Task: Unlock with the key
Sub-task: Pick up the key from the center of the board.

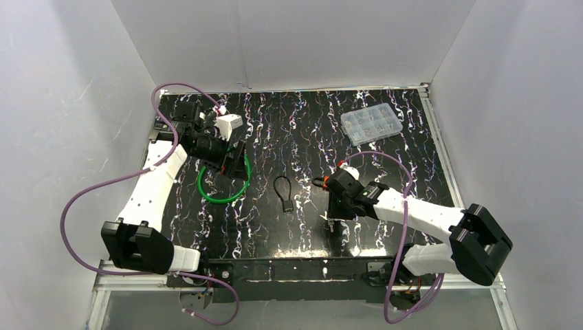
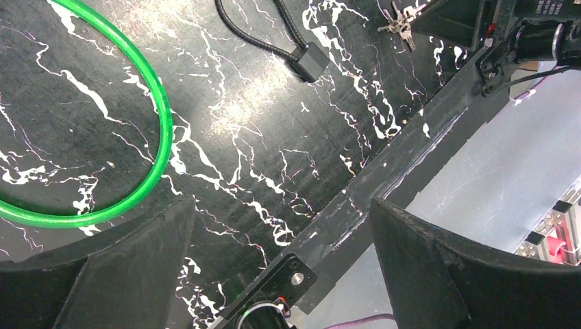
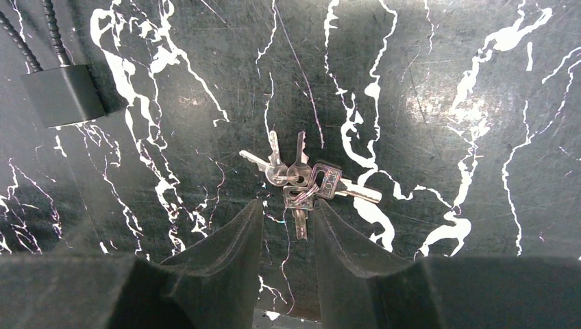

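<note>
Straddling one key of the key bunch [image 3: 301,179] with right gripper [image 3: 286,205] part-open, not clamped; left gripper [image 2: 281,205] spread wide, empty.

**Asker:** Was any writing, number or sign readable in these views?

**Describer:** None could be read. In the small bunch of silver metal keys [image 3: 301,181] lying on the black white-veined tabletop [image 3: 445,68], one key with a black plastic head [image 3: 326,180] bore pale marks on that head. They were too small and blurred to make out.

**Asker:** Was there anything on the equipment?

**Describer:** A black cylindrical motor housing [image 2: 548,34] in the top right corner of the left wrist view carried a line of white print. It was cut off by the frame edge and illegible.
</note>
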Robot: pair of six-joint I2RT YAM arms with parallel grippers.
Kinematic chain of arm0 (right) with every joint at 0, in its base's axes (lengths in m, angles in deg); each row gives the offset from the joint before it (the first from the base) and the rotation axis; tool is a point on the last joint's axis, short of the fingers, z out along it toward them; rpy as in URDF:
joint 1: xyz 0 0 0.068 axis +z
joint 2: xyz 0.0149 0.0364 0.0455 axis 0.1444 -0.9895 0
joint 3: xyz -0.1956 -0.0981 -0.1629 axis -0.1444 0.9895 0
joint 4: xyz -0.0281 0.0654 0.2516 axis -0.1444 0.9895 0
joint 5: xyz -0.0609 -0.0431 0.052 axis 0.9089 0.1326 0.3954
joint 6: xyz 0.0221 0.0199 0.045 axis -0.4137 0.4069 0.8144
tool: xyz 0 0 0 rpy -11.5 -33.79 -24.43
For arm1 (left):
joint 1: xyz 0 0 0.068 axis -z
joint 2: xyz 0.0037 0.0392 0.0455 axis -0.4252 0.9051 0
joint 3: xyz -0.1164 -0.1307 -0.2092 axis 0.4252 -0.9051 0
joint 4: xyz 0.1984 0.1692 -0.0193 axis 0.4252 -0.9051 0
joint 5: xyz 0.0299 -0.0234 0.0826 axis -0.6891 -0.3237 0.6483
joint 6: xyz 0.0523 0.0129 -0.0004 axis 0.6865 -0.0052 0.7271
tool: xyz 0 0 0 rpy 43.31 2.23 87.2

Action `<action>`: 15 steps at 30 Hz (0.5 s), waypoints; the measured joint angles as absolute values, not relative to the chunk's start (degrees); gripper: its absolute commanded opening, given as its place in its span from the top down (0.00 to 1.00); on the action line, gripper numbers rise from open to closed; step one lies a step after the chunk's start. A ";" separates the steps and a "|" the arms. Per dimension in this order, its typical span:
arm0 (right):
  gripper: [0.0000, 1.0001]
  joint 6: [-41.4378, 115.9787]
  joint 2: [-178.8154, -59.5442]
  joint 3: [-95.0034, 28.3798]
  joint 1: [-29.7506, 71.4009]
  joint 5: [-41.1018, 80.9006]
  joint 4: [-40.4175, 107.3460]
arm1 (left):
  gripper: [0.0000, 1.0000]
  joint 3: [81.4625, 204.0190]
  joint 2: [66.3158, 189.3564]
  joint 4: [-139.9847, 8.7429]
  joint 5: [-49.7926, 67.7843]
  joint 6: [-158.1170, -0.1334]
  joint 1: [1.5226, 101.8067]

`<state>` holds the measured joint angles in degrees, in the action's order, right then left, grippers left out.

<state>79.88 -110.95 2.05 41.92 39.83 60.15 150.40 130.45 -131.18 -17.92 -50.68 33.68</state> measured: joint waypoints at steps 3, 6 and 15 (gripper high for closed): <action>0.62 79.86 -110.56 2.23 41.79 39.81 60.15 | 0.01 150.42 130.55 -131.13 -17.83 -50.68 33.93; 0.64 79.93 -110.50 2.86 41.60 39.79 60.33 | 0.01 150.55 130.92 -131.26 -17.78 -50.70 34.18; 0.69 80.02 -110.50 2.95 41.12 39.79 61.45 | 0.01 152.61 131.44 -132.24 -17.06 -50.85 35.72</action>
